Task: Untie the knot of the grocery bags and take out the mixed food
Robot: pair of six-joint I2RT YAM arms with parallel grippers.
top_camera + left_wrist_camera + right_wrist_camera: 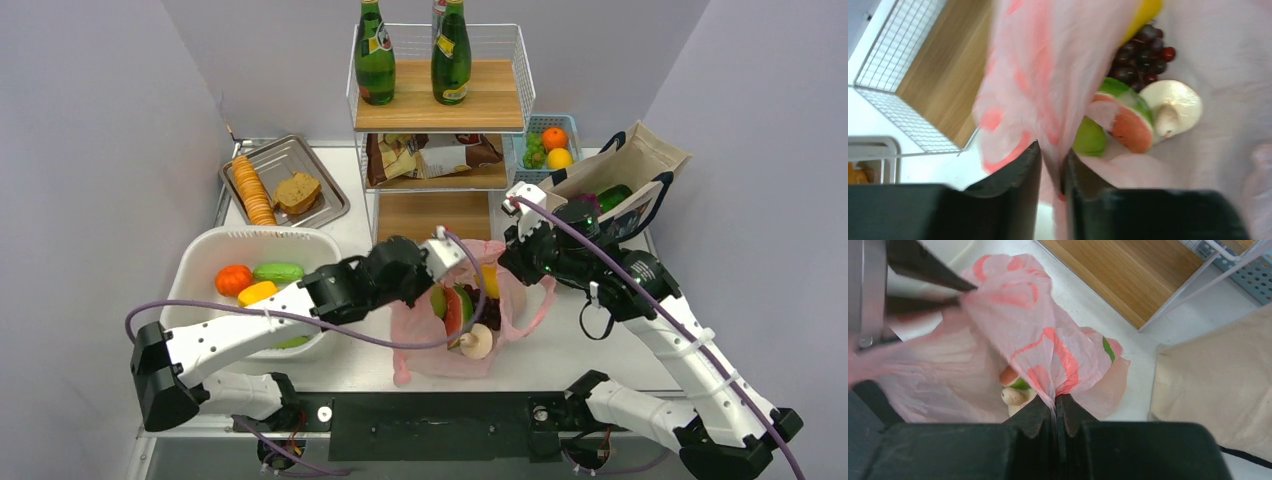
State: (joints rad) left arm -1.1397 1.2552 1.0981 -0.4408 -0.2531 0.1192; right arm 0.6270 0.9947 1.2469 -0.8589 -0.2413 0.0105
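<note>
The pink bag (418, 348) sits on the white table (570, 350) just in front of the wire shelf rack (412, 100). Only a thin strip of bare table lies between the bag and the rack's bottom board.

The bag's mouth is open and faces up. The left gripper (1052, 150) is at the bag's top edge on the left side. Its fingers are nearly together, with a fold of pink plastic pinched in the thin gap. The right gripper (1054, 402) has its fingers pressed tight on the other edge of the bag. The plastic is stretched between the two.

Inside the bag lie a mushroom (1170, 107), a watermelon slice (1130, 127), a green fruit (1089, 137), dark grapes (1143, 55) and something yellow (1143, 15).

A white tub (200, 258) stands in front of the rack and off to its left, near the bag. A beige tote (640, 150) stands to the rack's right. There is bare table in front of the rack past the bag's right edge.
</note>
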